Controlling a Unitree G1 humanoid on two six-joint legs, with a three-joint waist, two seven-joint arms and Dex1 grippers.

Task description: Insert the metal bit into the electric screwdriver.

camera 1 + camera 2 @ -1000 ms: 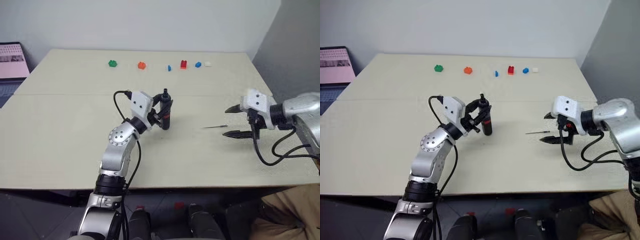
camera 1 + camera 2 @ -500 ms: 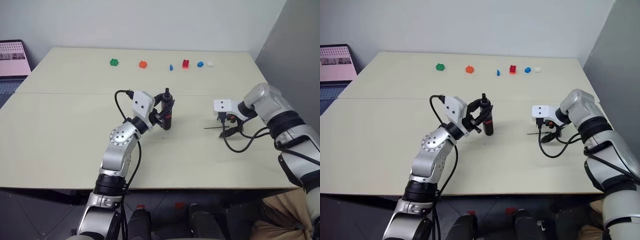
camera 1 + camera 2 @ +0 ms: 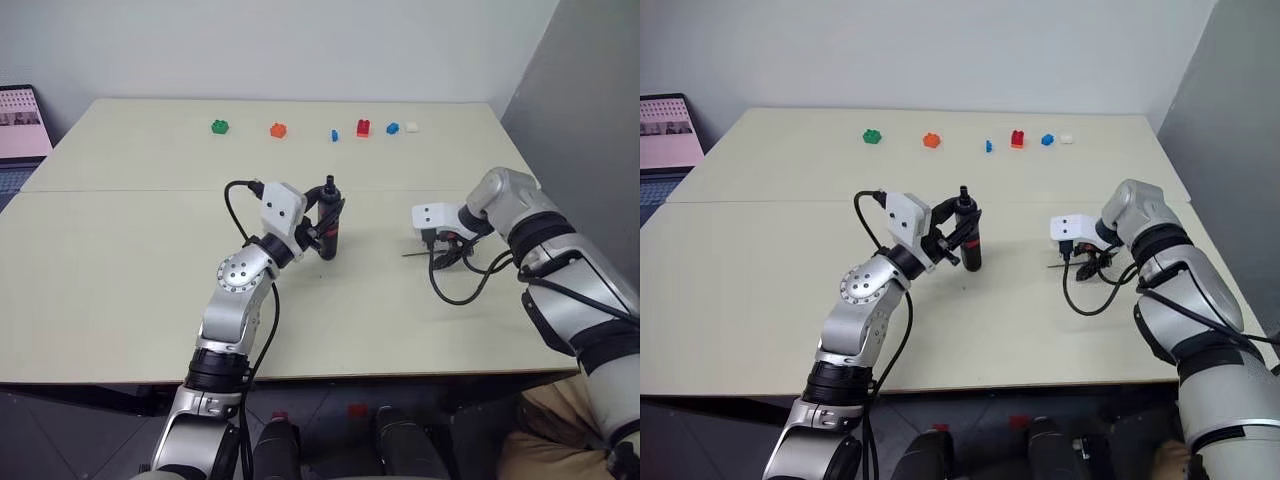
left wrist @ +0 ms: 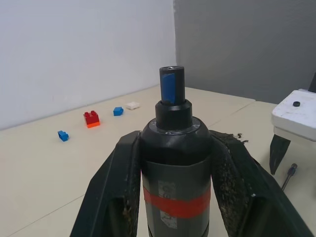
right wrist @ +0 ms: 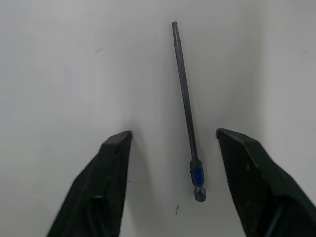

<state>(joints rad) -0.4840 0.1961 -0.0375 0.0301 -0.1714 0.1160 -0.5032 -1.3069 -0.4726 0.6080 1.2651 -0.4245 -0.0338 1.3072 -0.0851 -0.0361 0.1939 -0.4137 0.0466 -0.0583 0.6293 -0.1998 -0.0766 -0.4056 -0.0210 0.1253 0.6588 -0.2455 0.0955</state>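
Note:
The electric screwdriver, black with a red band, stands upright a little above the table's middle, and my left gripper is shut on its body. In the left wrist view the two fingers clamp the screwdriver, its narrow tip pointing up. The metal bit, a thin grey rod with a blue ring near one end, lies flat on the table to the right of the screwdriver. My right gripper points down over it, open, one finger on each side of the bit and neither touching it. The bit pokes out leftward from under that hand.
Several small bricks line the table's far edge: green, orange, red, blue, white. A laptop sits off the far left corner. A black cable hangs in a loop from my right hand.
My right arm has swung in from the right and tipped its gripper down over the bit, its fingers now straddling it. The left gripper and the screwdriver have stayed put.

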